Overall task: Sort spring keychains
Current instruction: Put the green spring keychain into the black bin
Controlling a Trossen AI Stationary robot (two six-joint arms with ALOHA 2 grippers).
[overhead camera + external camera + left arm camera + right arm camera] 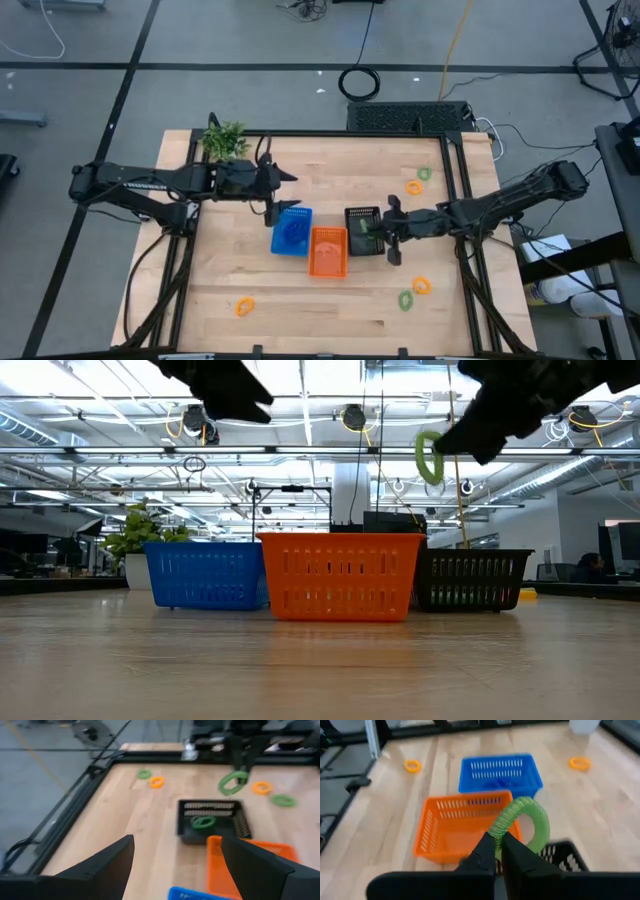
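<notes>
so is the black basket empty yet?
No. One green keychain already lies inside the black basket; another hangs above it from the right end effector.

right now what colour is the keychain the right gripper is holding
Green: the spring keychain pinched in the right gripper shows best in the right wrist view.

left tool: fingers spread, raised | right tool: clamped, raised

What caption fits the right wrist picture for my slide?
Right claw holding a green spring keychain above the black basket, with the orange basket and blue basket beyond.
</notes>
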